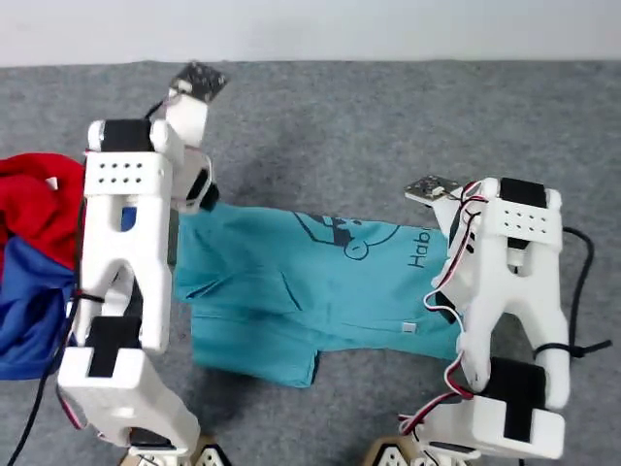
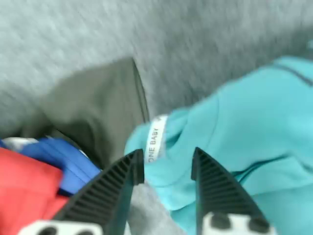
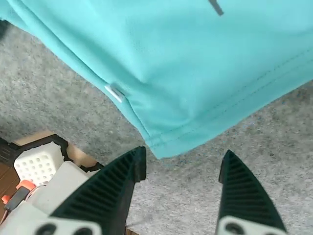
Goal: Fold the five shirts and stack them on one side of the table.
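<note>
As left fingers gape, teal shirt's neck label shows beside them

I have open tabletop along the far side, beyond the teal shirt that covers the middle. The red and blue pile crowds the left edge, just beside my left arm. My right arm overhangs the shirt's right end.

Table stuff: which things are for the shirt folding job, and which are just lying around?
For the job:
teal shirt, red shirt, blue shirt, dark green shirt, left pincer and right pincer, both open.

Just lying about:
white board with holes past the mat's edge, black cable.
</note>
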Tool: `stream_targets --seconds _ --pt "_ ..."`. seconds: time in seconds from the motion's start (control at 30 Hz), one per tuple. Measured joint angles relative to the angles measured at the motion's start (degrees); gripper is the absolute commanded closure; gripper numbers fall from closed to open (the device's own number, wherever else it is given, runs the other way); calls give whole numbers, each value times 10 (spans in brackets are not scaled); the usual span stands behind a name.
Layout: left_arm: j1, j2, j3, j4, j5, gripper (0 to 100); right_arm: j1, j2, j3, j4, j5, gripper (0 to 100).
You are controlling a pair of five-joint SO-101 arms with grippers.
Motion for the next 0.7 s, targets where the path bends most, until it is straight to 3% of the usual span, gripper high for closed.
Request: stream_targets --seconds 0.17,0.3,0.5,0.7 --pt "0 25 -130 54 5 826 0 0 0 0 0 750" --pt "-1 33 -144 64 5 825 0 0 0 0 0 750" --pt "-1 16 -91 64 5 826 0 -3 0 27 11 749" --pt "18 -91 47 64 5 826 0 -76 41 28 100 747"
